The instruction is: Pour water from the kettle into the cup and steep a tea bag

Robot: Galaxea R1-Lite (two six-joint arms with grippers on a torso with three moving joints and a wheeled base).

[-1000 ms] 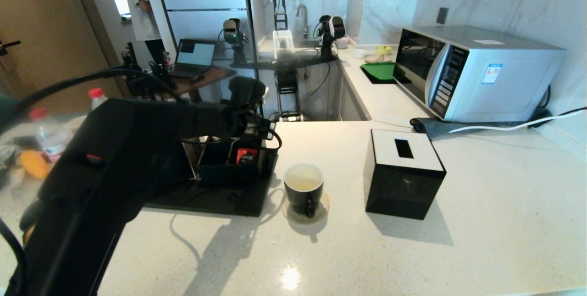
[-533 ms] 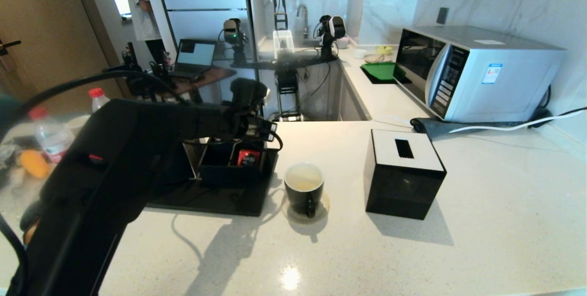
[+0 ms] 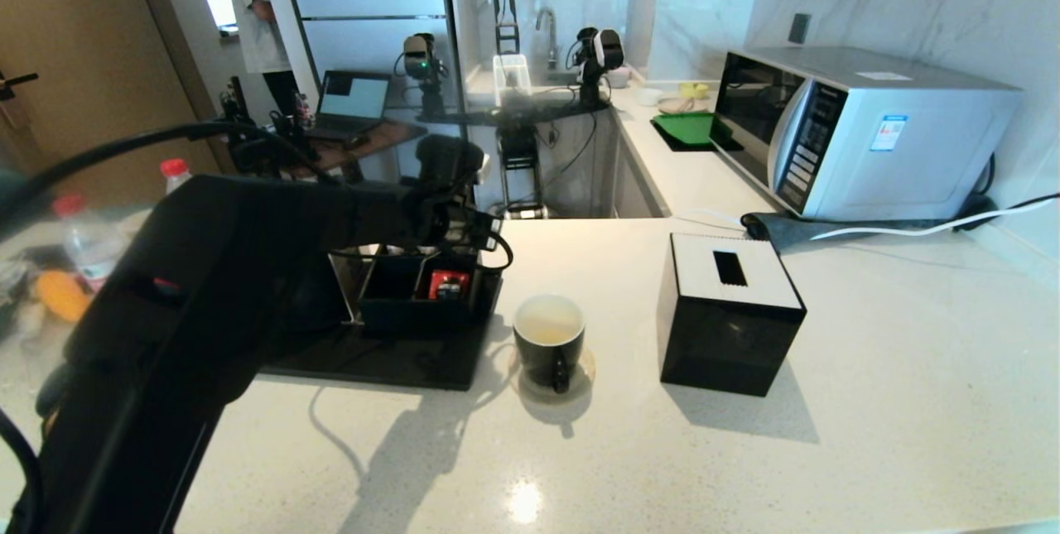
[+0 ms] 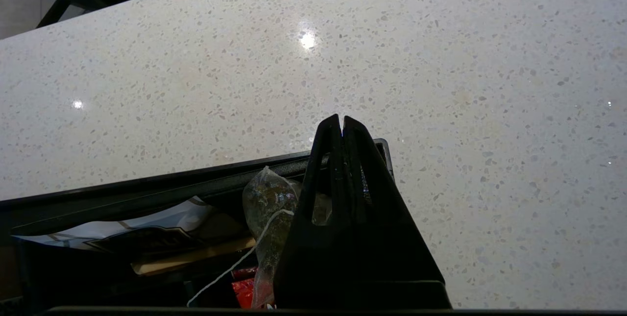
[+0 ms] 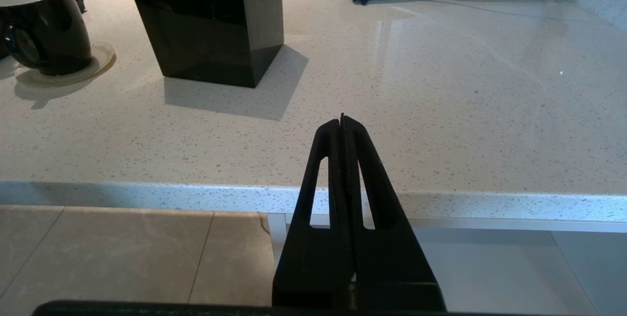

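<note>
The left gripper, shut on nothing, hung over the black box. The tea bag still lay in the box. Next: open, grasp it and carry it to the water-filled cup on the counter.

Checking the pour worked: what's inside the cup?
The cup holds pale water against its white inside. No tea bag shows in it; the bottom is hard to make out.
</note>
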